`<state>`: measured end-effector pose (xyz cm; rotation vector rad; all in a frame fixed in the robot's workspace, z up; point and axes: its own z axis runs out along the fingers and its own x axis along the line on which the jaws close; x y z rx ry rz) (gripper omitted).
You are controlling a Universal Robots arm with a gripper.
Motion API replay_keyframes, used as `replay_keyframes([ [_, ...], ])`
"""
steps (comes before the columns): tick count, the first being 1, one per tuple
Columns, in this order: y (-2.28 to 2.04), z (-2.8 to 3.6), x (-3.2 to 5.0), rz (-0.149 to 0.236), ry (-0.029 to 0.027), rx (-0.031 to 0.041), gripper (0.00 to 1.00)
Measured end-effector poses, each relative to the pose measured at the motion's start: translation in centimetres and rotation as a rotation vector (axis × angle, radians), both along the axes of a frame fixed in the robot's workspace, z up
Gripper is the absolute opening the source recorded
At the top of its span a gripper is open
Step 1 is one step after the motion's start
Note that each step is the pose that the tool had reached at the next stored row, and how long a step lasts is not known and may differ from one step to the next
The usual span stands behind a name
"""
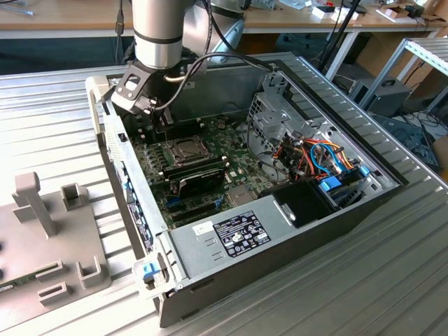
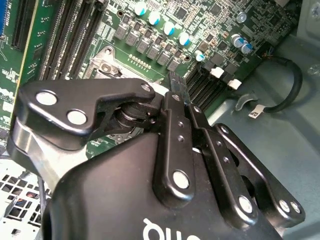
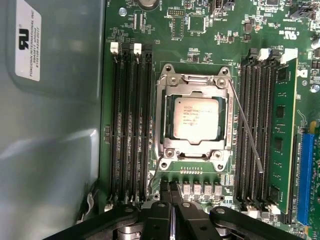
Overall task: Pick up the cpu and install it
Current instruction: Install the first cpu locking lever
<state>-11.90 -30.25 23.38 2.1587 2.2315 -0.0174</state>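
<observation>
The cpu [image 3: 196, 118], a small square chip with a silver-grey top, lies flat inside the metal socket frame [image 3: 165, 125] on the green motherboard [image 3: 200, 30]. The frame's thin lever [image 3: 245, 130] stands angled off to one side. My gripper [image 3: 172, 192] hovers above the board just beside the socket, fingers pressed together with nothing between them. In the second wrist view the gripper [image 2: 175, 82] points toward the socket [image 2: 107, 62]. In the exterior view the gripper [image 1: 162, 120] hangs inside the open computer case, just behind the cpu [image 1: 183, 148].
Memory slots [image 3: 130, 125] flank the socket on both sides. A long black card [image 1: 199, 178] lies in front of the socket. A drive cage [image 1: 280, 115], coloured cables [image 1: 322, 157] and the power supply [image 1: 238, 234] fill the case. A grey fixture [image 1: 49, 238] stands at the exterior view's left.
</observation>
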Motion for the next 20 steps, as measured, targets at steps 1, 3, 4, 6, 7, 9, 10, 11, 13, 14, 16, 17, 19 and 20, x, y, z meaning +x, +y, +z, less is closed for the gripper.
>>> replay_keyframes([
  [1,0.03,-0.01,0.00,0.000,-0.0001,0.0001,0.11],
  [3,0.18,-0.02,0.00,0.000,0.0000,0.0001,0.11],
  [4,0.29,-0.02,0.00,0.000,0.0000,0.0003,0.11],
  [6,0.47,-0.04,0.00,0.000,0.0000,0.0009,0.11],
  [7,0.53,-0.08,0.00,0.000,-0.0001,0.0019,0.11],
  [9,0.55,-0.18,0.01,0.000,0.0000,0.0036,0.11],
  [10,0.56,-0.22,0.03,0.000,0.0000,0.0039,0.11],
  [11,0.56,-0.26,0.09,0.000,0.0001,0.0039,0.11],
  [13,0.56,-0.36,0.38,0.000,0.0000,0.0041,0.11],
  [14,0.56,-0.38,0.48,0.000,0.0000,0.0040,0.11],
  [16,0.56,-0.38,0.61,0.000,0.0001,0.0040,0.11],
  [17,0.57,-0.38,0.70,0.000,0.0000,0.0041,0.11],
  [19,0.56,-0.39,1.07,0.000,0.0002,0.0040,0.11],
  [20,0.57,-0.39,1.28,0.000,0.0003,0.0040,0.11],
])
